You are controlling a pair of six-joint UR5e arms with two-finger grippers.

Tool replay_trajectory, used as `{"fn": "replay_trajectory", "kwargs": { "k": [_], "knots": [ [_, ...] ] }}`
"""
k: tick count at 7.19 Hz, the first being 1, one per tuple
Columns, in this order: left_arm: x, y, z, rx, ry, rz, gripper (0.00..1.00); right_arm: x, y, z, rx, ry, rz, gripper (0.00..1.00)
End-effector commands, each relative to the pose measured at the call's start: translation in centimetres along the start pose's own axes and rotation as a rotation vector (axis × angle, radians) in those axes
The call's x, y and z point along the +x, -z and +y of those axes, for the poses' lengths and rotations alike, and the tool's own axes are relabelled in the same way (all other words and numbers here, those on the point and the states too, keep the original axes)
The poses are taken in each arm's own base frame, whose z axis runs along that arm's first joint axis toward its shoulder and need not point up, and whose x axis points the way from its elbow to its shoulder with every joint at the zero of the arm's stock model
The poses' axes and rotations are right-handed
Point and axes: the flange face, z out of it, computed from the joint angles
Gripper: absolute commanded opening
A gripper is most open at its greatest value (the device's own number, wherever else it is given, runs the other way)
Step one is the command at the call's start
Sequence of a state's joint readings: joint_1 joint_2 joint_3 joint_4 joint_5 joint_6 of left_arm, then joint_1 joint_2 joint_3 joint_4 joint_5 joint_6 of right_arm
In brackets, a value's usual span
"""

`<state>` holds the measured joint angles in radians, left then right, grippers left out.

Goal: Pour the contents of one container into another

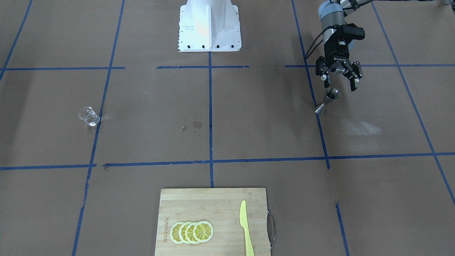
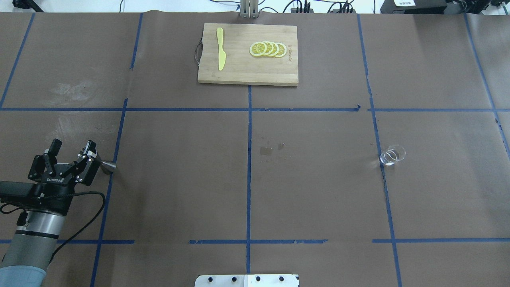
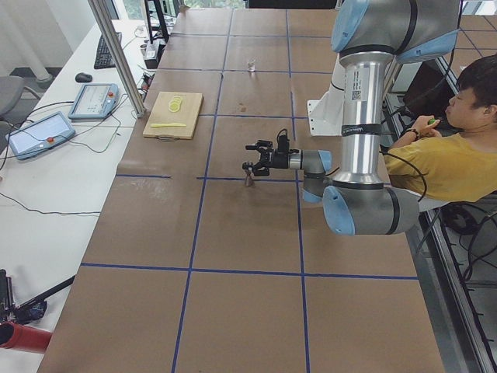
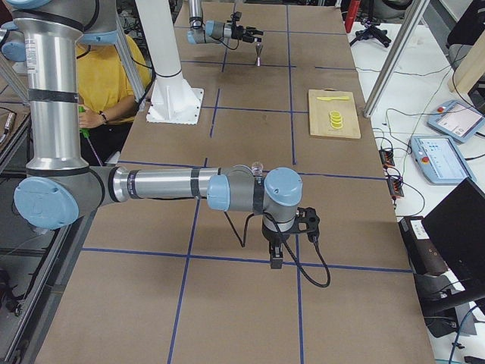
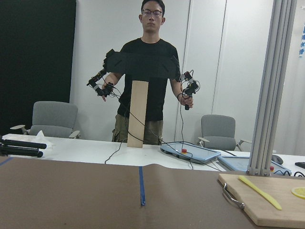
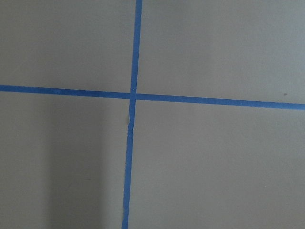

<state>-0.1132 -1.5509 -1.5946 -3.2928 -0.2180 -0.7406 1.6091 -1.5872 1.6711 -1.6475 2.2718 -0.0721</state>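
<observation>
Overhead exterior, left gripper (image 2: 71,149) splayed beside jigger (image 2: 106,166), glass cup (image 2: 392,155) far — right gripper (image 4: 275,262) untellable.

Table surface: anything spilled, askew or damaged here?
Two small dark, wet-looking patches mark the paper near the middle of the table, like an old spill. The glass cup and steel jigger appear upright; nothing else stands out.

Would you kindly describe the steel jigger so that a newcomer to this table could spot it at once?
Start at the brown table with its blue tape grid and go to the robot's left side. There, just by the open left gripper, on a tape line, is the steel jigger: shiny and hourglass-shaped, unlike the clear glass cup far across the table.
</observation>
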Motion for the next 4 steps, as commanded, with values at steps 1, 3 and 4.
{"fn": "replay_trajectory", "kwargs": {
  "k": [1,3,4],
  "knots": [
    [1.1,-0.4,-2.0,-0.025,-0.023,0.087,1.00,0.0,0.0,-0.2,0.000,0.002,0.000,1.00],
    [0.9,-2.8,-2.7,-0.078,-0.093,0.194,0.99,0.0,0.0,-0.2,0.000,0.002,0.002,1.00],
    [0.5,-4.2,-3.5,-0.091,-0.135,0.239,0.99,0.0,0.0,-0.2,-0.001,0.001,0.001,1.00]
  ]
}}
